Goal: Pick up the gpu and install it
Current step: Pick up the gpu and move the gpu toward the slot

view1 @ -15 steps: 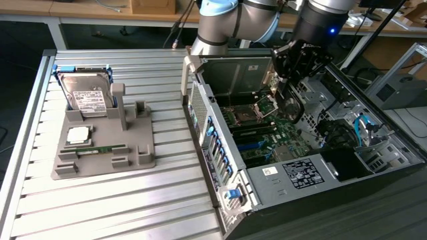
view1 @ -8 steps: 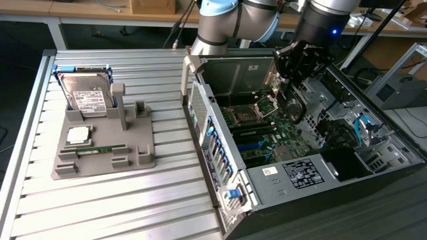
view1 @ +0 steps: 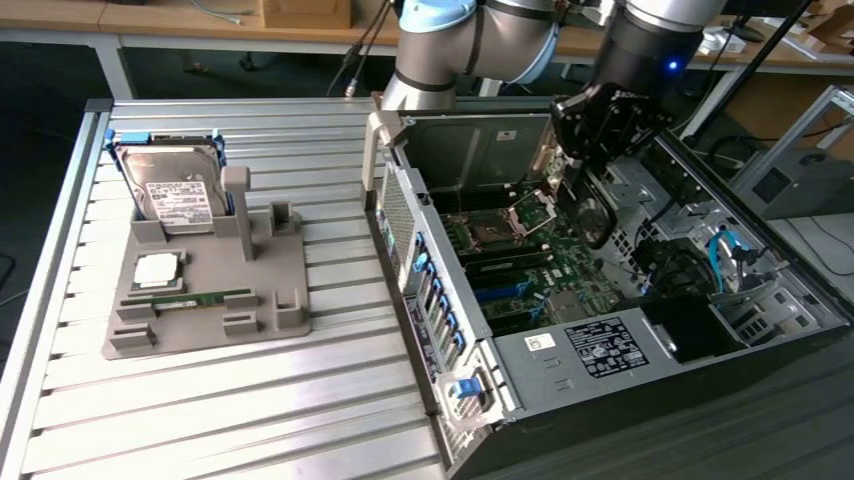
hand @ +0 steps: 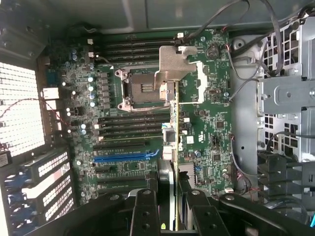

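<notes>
Slatted metal surface (view1: 240, 400) stood beside an open computer case (view1: 607, 345). Hand (view1: 589, 165) (hand: 167, 204) hung inside the case, fingers pinching the gpu (view1: 593, 212) (hand: 171, 128). Card hung just below the hand, edge-on over the motherboard (hand: 211, 123). Hard drive (view1: 180, 190) sat well away from the hand.

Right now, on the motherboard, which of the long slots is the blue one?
The blue slot lying between the black slot group beside the CPU socket and the fingers holding the gpu; all other long slots look black.
</notes>
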